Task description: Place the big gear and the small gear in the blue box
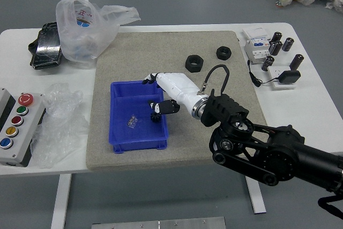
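My right hand (149, 90) reaches in over the blue box (140, 146) from its right side, fingers spread and holding nothing. Just below the thumb, a dark gear-like piece (155, 117) lies inside the box near its right wall, partly hidden by the thumb. A smaller-looking silvery, toothed piece (132, 122) rests on the box floor to its left. Which of the two is the big gear I cannot tell for certain. The left arm is out of view.
Two black nuts (194, 63) (223, 53) lie on the grey mat (155, 46) behind my hand. Plastic bags (86, 30) and a button panel (22, 127) stand at the left. Black cylinders (296, 61) and white devices (258, 49) are at the back right.
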You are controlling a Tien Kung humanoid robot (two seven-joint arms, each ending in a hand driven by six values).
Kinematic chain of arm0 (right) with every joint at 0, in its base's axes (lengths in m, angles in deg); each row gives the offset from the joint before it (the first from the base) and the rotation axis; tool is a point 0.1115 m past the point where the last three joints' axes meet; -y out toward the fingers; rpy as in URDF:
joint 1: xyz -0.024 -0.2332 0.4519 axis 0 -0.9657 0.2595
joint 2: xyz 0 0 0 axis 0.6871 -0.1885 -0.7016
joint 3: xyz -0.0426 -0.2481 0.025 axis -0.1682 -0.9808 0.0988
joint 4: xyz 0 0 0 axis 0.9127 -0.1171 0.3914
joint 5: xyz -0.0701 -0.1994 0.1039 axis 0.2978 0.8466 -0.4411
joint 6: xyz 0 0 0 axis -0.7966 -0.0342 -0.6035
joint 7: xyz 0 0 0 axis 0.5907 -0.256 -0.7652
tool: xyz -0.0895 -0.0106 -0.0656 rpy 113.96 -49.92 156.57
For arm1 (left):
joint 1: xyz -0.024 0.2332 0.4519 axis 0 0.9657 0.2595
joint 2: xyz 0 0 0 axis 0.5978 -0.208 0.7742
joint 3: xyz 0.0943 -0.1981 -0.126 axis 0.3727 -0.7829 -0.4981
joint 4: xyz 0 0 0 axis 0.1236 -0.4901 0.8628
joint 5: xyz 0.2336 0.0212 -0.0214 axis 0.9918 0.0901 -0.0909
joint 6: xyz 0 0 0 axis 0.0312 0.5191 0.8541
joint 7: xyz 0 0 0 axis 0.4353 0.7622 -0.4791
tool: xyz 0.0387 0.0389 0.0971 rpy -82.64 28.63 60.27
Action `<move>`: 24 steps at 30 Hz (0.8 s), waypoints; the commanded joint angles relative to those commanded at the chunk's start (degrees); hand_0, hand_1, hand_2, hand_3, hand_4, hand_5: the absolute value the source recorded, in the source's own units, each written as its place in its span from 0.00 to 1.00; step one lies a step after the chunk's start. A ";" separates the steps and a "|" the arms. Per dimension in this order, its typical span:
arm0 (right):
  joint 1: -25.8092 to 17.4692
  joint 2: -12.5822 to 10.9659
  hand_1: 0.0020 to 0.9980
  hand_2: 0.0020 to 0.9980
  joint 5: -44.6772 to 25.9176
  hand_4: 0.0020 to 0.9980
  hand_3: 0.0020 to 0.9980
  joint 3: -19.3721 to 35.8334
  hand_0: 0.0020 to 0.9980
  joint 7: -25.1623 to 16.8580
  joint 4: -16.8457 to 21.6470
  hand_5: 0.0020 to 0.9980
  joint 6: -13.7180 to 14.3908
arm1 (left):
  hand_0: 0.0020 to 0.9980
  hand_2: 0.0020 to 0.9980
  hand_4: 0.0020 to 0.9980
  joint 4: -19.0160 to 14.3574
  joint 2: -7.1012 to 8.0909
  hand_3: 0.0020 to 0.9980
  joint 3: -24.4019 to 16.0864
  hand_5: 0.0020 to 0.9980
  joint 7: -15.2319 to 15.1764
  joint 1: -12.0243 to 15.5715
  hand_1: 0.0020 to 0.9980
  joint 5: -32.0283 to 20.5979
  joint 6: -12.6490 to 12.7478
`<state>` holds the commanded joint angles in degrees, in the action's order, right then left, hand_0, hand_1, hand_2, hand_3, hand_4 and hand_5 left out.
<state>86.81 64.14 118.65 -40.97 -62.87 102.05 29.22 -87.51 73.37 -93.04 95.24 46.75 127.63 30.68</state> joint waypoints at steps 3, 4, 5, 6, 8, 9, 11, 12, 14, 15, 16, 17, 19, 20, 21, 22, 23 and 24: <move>-2.79 -1.67 0.68 0.76 1.78 0.63 0.77 4.40 0.38 0.85 -0.05 0.17 0.59 | 0.75 0.69 0.76 0.02 0.02 0.79 0.04 0.50 -0.04 0.18 0.70 -0.14 0.03; -3.79 -2.34 0.68 0.76 2.42 0.63 0.77 5.96 0.38 1.13 -0.08 0.17 0.80 | 0.75 0.69 0.76 0.04 0.03 0.79 0.09 0.50 -0.09 0.19 0.70 -0.22 0.06; -4.62 -2.88 0.68 0.76 2.94 0.63 0.77 7.27 0.38 1.35 -0.12 0.17 0.97 | 0.75 0.69 0.76 0.06 0.04 0.79 0.21 0.50 -0.16 0.20 0.70 -0.39 0.10; -5.65 -3.56 0.72 0.78 3.50 0.71 0.81 8.81 0.52 1.66 -0.20 0.16 1.06 | 0.75 0.69 0.76 0.08 0.07 0.79 0.38 0.50 -0.27 0.19 0.71 -0.62 0.18; -7.51 -4.65 0.72 0.78 4.78 0.71 0.81 11.48 0.52 2.43 -0.33 0.16 1.02 | 0.75 0.69 0.76 0.11 0.11 0.79 0.41 0.50 -0.32 0.18 0.71 -0.68 0.20; -8.39 -5.15 0.72 0.78 5.43 0.71 0.81 12.78 0.52 2.89 -0.39 0.16 0.95 | 0.75 0.69 0.76 0.12 0.10 0.79 0.48 0.50 -0.36 0.17 0.71 -0.79 0.23; -10.05 -5.94 0.72 0.78 6.48 0.71 0.81 15.02 0.52 3.88 -0.53 0.16 0.66 | 0.75 0.69 0.76 0.13 0.07 0.79 0.46 0.50 -0.34 0.13 0.71 -0.79 0.21; -10.80 -6.21 0.77 0.81 6.75 0.82 0.84 15.80 0.69 4.18 -0.61 0.22 0.56 | 0.75 0.69 0.76 0.13 0.06 0.79 0.45 0.50 -0.34 0.10 0.70 -0.75 0.18; -12.94 -6.83 0.77 0.81 6.83 0.82 0.84 17.05 0.69 4.46 -0.76 0.22 0.45 | 0.75 0.69 0.76 0.15 0.04 0.79 0.69 0.50 -0.49 -0.04 0.70 -1.04 0.26; -14.10 -7.07 0.77 0.81 6.77 0.82 0.84 17.57 0.69 4.49 -0.79 0.22 0.39 | 0.75 0.69 0.76 0.17 0.03 0.79 0.79 0.50 -0.55 -0.11 0.70 -1.14 0.28; -15.23 -7.30 0.77 0.81 6.65 0.82 0.84 18.05 0.69 4.45 -0.69 0.22 0.39 | 0.75 0.69 0.76 0.19 0.03 0.79 0.81 0.50 -0.59 -0.16 0.70 -1.13 0.28; -16.48 -7.67 0.77 0.81 6.15 0.82 0.84 18.67 0.69 4.08 -0.25 0.22 0.57 | 0.75 0.69 0.76 0.20 0.03 0.79 0.83 0.50 -0.62 -0.19 0.70 -1.13 0.28; -18.72 -8.49 0.78 0.82 4.83 0.82 0.84 19.84 0.72 2.91 0.98 0.22 1.12 | 0.75 0.69 0.76 0.22 0.03 0.79 0.89 0.50 -0.66 -0.18 0.71 -1.22 0.30; -19.98 -8.95 0.78 0.82 3.83 0.82 0.84 20.43 0.72 1.98 1.81 0.22 1.49 | 0.75 0.69 0.76 0.22 0.04 0.79 0.87 0.50 -0.65 -0.15 0.71 -1.19 0.29; -21.27 -9.40 0.78 0.82 2.65 0.82 0.84 20.91 0.72 0.91 2.62 0.22 1.87 | 0.75 0.69 0.76 0.23 0.04 0.79 0.81 0.50 -0.62 -0.10 0.71 -1.14 0.28; -22.43 -9.93 0.78 0.82 1.44 0.82 0.84 21.10 0.72 -0.22 3.56 0.22 2.36 | 0.75 0.69 0.76 0.23 0.06 0.79 0.74 0.50 -0.59 -0.02 0.71 -1.07 0.26; -23.51 -10.39 0.78 0.82 0.28 0.82 0.84 21.09 0.72 -1.34 4.32 0.22 2.82 | 0.75 0.69 0.76 0.23 0.08 0.79 0.62 0.50 -0.54 0.05 0.71 -0.93 0.23; -24.53 -10.78 0.77 0.80 -0.86 0.84 0.83 20.95 0.73 -2.45 4.90 0.21 3.24 | 0.75 0.69 0.77 0.24 0.10 0.79 0.48 0.50 -0.50 0.10 0.71 -0.76 0.19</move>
<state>62.28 53.37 117.78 -20.01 -65.32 106.95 32.46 -87.27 73.47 -92.56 94.73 46.85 126.86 30.87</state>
